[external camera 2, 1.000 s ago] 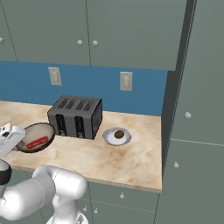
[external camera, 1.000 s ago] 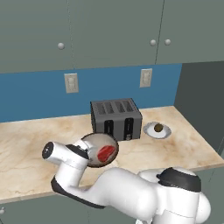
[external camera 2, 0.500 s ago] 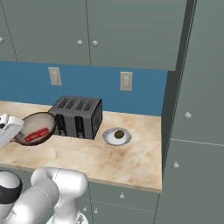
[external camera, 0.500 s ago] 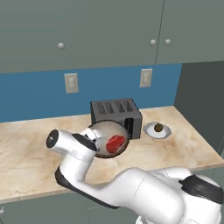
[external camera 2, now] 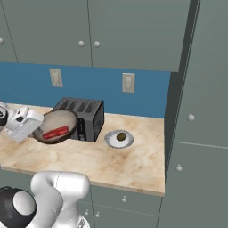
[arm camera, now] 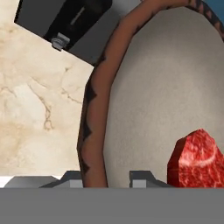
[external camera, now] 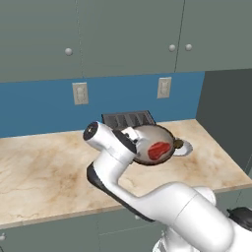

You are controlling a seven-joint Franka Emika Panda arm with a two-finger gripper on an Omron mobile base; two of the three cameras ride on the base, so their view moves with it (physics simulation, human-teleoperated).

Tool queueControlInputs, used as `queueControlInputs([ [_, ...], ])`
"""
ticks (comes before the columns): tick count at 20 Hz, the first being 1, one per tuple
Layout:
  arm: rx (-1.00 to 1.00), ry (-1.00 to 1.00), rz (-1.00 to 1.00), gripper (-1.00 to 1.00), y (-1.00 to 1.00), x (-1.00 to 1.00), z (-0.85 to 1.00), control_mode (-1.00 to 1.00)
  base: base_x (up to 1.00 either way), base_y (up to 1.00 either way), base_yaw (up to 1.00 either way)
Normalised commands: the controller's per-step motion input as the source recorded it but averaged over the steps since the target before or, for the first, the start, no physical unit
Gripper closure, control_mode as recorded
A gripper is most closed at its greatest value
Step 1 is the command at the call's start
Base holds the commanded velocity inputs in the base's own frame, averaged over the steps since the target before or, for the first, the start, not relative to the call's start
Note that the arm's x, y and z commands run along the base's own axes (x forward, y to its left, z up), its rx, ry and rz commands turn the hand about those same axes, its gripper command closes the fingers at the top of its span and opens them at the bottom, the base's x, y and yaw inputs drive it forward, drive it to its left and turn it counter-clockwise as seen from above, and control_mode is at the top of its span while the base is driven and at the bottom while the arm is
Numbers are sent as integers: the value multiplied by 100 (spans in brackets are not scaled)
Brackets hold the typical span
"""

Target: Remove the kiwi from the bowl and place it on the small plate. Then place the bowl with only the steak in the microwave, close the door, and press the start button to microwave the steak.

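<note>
- The bowl (external camera: 150, 142) is off the counter (external camera: 44, 162), lifted in front of the toaster (external camera: 129, 118) and tilted, so its tan-grey inside faces the base cameras.
- The gripper (arm camera: 105, 178) is clamped on the bowl's rim: in the hand view one finger sits outside the dark brown wall and the other inside it.
- The steak (external camera: 158, 149) is the one thing in the bowl; the red chunk lies against the lower part of the inside, close to the rim, and in the hand view it is just right of the inner finger.
- The kiwi (external camera 2: 121, 136) sits in the middle of the small plate (external camera 2: 111, 141), which rests flat on the counter to the right of the toaster, just beside it.
- In the left base view the bowl's right edge hides part of that plate, though the right base view shows the two well apart.
- Grey-green cabinets (external camera 2: 133, 31) hang above the blue back wall with its two outlets (external camera 2: 128, 82).
</note>
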Motion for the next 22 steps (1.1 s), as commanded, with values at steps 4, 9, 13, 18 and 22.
queueControlInputs([
  [4,4,0,-12,100,-92,0,6,-100,0,0,0],
  [9,2,0,-5,100,-53,1,4,-100,0,0,0],
  [13,4,0,-3,100,-25,0,0,-100,0,0,0],
  [18,1,0,0,100,-5,1,0,-100,0,0,0],
  [22,0,0,0,100,-1,3,0,-100,0,0,0],
])
